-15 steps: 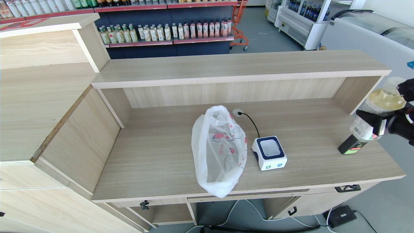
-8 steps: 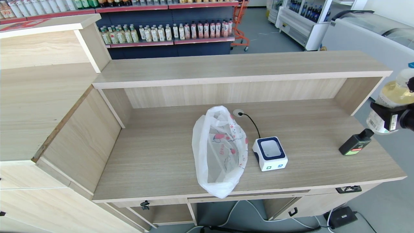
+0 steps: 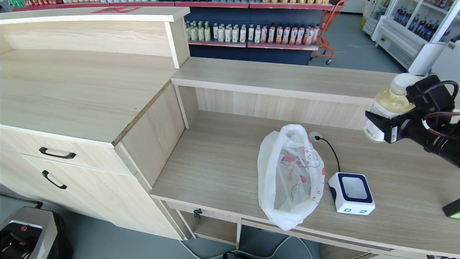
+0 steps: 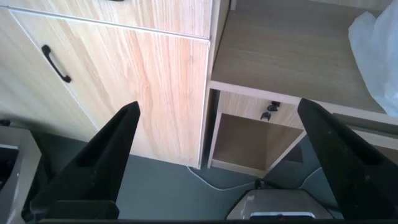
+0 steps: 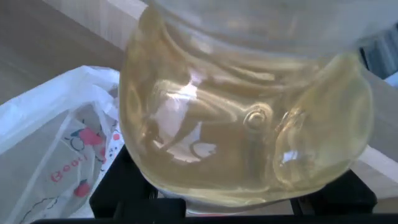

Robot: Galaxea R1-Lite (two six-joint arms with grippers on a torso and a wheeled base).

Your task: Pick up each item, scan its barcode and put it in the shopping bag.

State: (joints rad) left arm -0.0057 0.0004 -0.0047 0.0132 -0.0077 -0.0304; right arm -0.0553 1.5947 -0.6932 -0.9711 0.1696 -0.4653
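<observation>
The right pincer (image 3: 386,131) is clamped on a clear plastic bottle of yellow liquid (image 3: 390,104), raised above the wooden surface (image 3: 222,162) and beyond the white, blue-topped scanner (image 3: 352,192). Scanning and bagging are not yet done. The white plastic shopping bag (image 3: 291,172) beside the scanner looks empty.

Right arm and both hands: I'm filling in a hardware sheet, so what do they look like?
The right arm is black with a ribbed round wrist; red and white cables loop beside it, a black one arches above. The right hand is blocky and black, with a small white label. The left hand has two flat black wedge-shaped fingers.
</observation>
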